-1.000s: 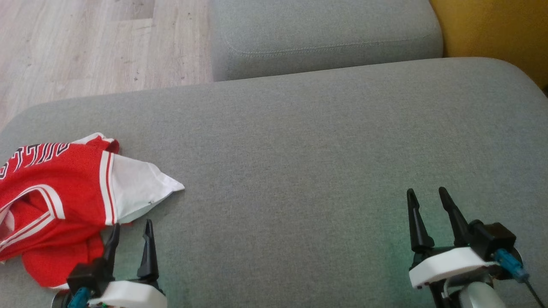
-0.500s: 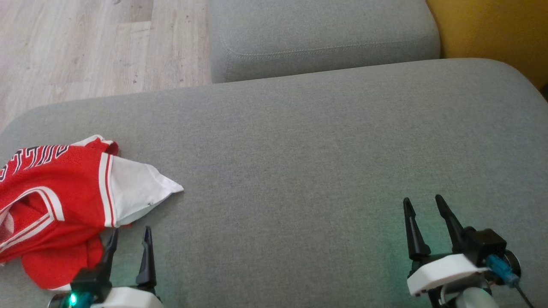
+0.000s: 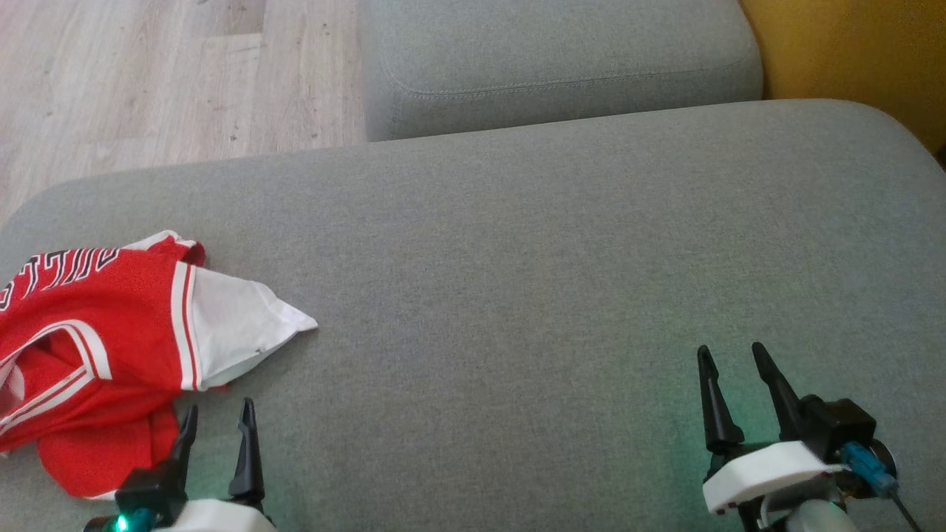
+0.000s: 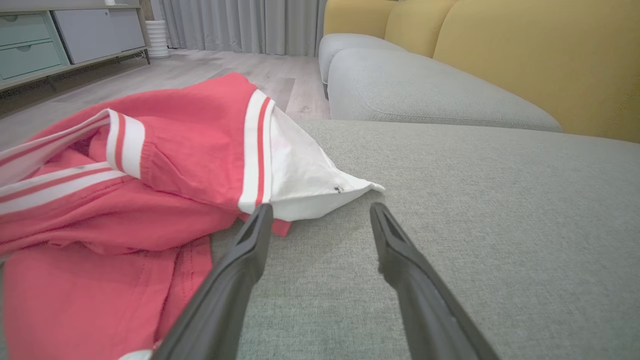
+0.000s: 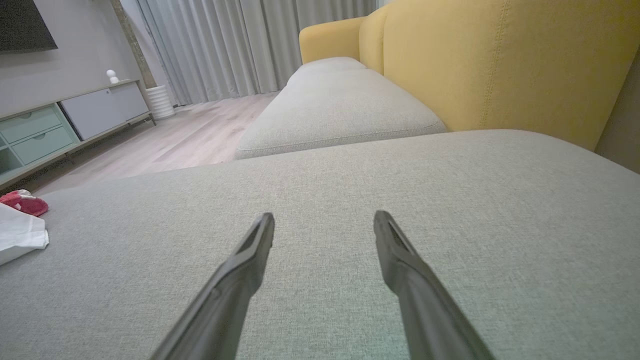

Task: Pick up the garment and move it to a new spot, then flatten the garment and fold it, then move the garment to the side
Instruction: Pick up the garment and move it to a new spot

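The garment [image 3: 96, 347] is lying crumpled at the left end of the grey seat cushion [image 3: 517, 258], running off the head view's left edge. It is a red jersey with white-and-red striped trim. A white panel is poking out in a point toward the cushion's middle, and black lettering is showing along the far edge.

The left gripper [image 3: 219, 408] is hovering just beside the garment's near edge, its fingers spread apart and gripping nothing. In the left wrist view one fingertip [image 4: 261, 212] is sitting right at the striped hem; whether it is touching the cloth cannot be told.

The right gripper [image 3: 732, 351] is hanging well apart from the jersey, over the cushion's right part, its fingers also parted and empty.

Beyond the cushion a second grey cushion [image 3: 562, 59] is lying, with a yellow backrest [image 3: 850, 52] rising at the right and pale wooden floor [image 3: 148, 74] stretching at the left. In the right wrist view a low sideboard [image 5: 60, 125] and grey curtains [image 5: 240, 45] are standing farther off.
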Motion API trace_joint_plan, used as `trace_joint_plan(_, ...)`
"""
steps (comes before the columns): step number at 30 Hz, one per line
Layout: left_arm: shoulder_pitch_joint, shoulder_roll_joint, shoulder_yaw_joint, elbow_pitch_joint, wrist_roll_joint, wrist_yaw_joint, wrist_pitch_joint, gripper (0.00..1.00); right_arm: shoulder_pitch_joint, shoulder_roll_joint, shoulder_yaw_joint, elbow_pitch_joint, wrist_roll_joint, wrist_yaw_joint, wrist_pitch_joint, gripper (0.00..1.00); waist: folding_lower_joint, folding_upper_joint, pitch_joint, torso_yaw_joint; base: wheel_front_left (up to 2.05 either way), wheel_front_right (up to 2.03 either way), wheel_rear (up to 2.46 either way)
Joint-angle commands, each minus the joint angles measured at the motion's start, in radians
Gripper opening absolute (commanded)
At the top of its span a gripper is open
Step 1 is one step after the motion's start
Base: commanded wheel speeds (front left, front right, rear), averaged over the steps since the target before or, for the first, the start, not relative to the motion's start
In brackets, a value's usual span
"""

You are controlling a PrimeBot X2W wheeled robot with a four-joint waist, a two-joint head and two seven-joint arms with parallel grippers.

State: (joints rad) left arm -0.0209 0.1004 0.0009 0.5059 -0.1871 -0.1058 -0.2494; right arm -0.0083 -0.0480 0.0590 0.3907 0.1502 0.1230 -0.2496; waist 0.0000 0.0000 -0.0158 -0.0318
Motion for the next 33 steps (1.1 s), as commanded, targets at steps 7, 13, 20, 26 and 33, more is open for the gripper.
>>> trace_joint_plan(7, -0.058, 0.018, 0.031, -0.017, -0.008, -0.004, -0.012, 1.0, -0.027, -0.002, 0.026, -0.032, 0.006, 0.008, -0.012, 1.0, 0.0, 0.0, -0.004, 0.016, 0.0, 0.0, 0.0)
trace_joint_plan(13, -0.07, 0.008, 0.011, -0.017, -0.008, -0.007, -0.012, 1.0, -0.009, -0.003, 0.026, -0.045, 0.002, 0.008, -0.012, 1.0, 0.0, 0.0, -0.015, 0.111, 0.0, 0.0, 0.0)
trace_joint_plan(20, -0.045, 0.017, 0.01, -0.013, -0.013, -0.007, -0.012, 1.0, -0.011, -0.003, 0.061, -0.045, 0.001, 0.008, -0.012, 1.0, 0.0, 0.0, -0.033, 0.288, 0.0, 0.0, 0.0)
trace_joint_plan(26, -0.009, 0.036, 0.028, -0.026, -0.03, -0.006, -0.012, 1.0, -0.027, -0.002, 0.111, -0.04, 0.007, 0.008, -0.012, 1.0, 0.0, 0.0, -0.038, 0.368, 0.0, 0.0, 0.0)
trace_joint_plan(33, -0.02, 0.04, 0.036, -0.089, -0.064, -0.008, 0.003, 1.0, -0.032, -0.002, 0.138, -0.045, -0.005, 0.008, -0.012, 1.0, 0.0, 0.0, 0.002, 0.345, 0.0, 0.0, 0.0)
